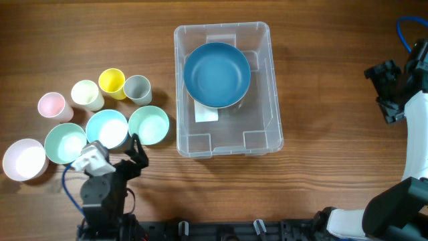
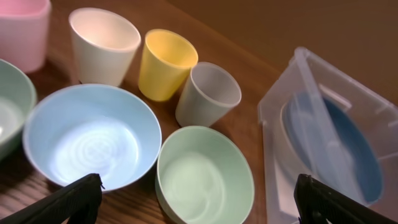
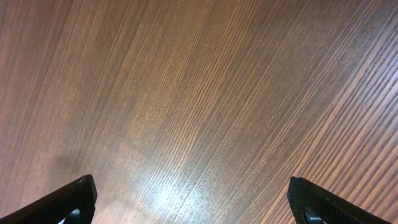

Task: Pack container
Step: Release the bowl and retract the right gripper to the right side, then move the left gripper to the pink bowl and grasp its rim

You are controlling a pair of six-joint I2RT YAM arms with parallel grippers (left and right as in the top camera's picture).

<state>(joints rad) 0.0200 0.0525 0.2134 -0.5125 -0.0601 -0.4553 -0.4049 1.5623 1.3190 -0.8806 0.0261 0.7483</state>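
The container is a large clear plastic bin at the table's middle, with a white label on its base. A dark blue bowl lies inside it toward the far end. The container also shows in the left wrist view, with the blue bowl seen through its wall. My left gripper is open and empty, just in front of a mint green bowl and a light blue bowl. My right gripper is open and empty over bare wood at the far right.
Left of the container stand several cups: pink, cream, yellow and grey. In front of them sit a pale lilac bowl, a green bowl, the light blue bowl and the mint bowl.
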